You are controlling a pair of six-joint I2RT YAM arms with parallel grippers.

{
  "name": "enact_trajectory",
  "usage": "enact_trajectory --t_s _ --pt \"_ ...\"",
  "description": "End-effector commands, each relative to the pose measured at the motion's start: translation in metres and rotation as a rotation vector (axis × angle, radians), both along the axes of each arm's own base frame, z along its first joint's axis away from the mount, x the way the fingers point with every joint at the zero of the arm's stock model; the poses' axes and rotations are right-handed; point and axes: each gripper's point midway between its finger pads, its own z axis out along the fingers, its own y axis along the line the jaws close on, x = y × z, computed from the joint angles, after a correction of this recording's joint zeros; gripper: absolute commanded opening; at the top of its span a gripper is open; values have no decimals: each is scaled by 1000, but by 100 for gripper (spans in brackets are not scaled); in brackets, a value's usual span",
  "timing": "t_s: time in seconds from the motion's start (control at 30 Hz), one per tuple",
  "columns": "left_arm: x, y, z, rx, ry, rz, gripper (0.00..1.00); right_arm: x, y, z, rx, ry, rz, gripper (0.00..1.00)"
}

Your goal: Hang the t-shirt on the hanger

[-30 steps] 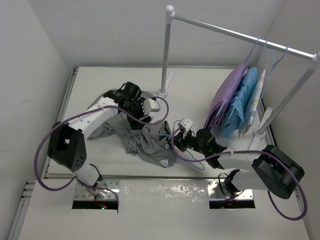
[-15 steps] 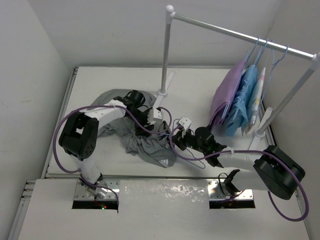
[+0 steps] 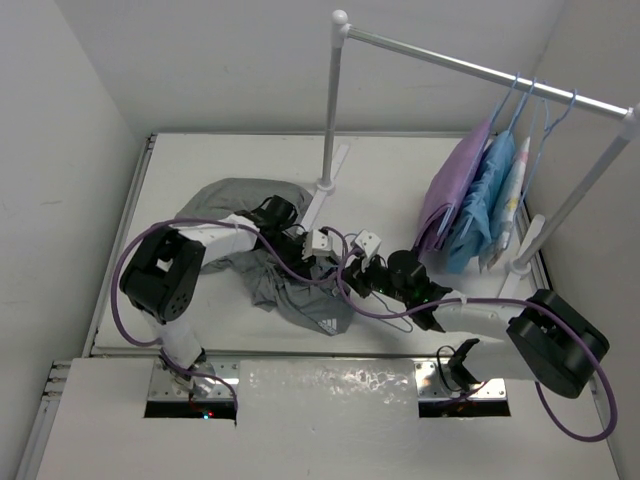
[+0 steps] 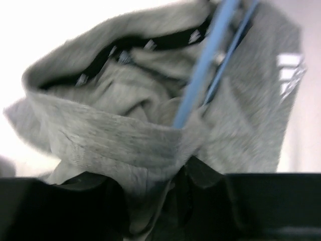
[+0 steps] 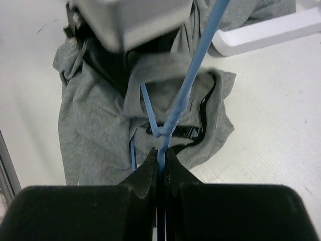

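Top external view: a small white three-stripe logo (image 3: 328, 325) marks the t-shirt (image 3: 235, 200), and no readable lettering shows beside it. Left wrist view shows black tape (image 4: 150, 42) inside the collar, printed with repeating white marks too blurred to read. The t-shirt is soft grey knit. It lies crumpled in folds on the white table (image 3: 200, 150), left of the middle, with its logo end towards the near edge. The hanger (image 5: 186, 90) is thin light-blue wire. Its straight length runs across the collar opening, and a second wire branches off it. The right gripper (image 5: 161, 159) is clenched on this wire. The left gripper (image 4: 170, 201) has collar fabric hanging between its dark fingers, but I cannot tell whether it pinches the cloth. Purple and light-blue garments (image 3: 480, 195) hang from a white rail (image 3: 480, 72) near the table's right edge.
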Motion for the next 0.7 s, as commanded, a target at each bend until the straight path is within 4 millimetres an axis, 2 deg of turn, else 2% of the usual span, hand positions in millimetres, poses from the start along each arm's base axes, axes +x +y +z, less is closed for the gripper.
enact_trajectory --t_s 0.0,0.1,0.13,0.17,0.23,0.43,0.47,0.5,0.57,0.6,0.63,0.67 --pt "-14 -32 32 -137 -32 -70 30 15 18 35 52 -91 27 0" --pt "-16 -38 45 -177 -32 -67 15 17 22 43 51 -108 37 0" --pt "-15 -38 49 -180 -48 -63 6 18 23 47 58 -114 38 0" --pt "-13 -38 51 -177 -58 -58 3 17 23 48 61 -115 44 0" --pt "-10 -34 53 -160 -71 -43 0 15 25 51 68 -117 55 0" --pt "0 -16 66 -105 -88 25 0 17 22 53 50 -100 36 2" --pt "-6 -10 65 -74 -71 21 0 18 22 54 44 -97 33 6" --pt "-4 -7 71 -66 -99 6 0 16 20 51 26 -76 32 21" --pt "-6 4 80 -12 -119 3 0 17 20 55 21 -63 24 36" --pt "-6 8 82 9 -149 -20 0 15 19 51 8 -43 24 48" --pt "-1 17 87 50 -198 -14 0 15 20 56 13 -41 26 52" --pt "-1 23 88 82 -219 -14 0 13 18 52 -3 -23 28 56"
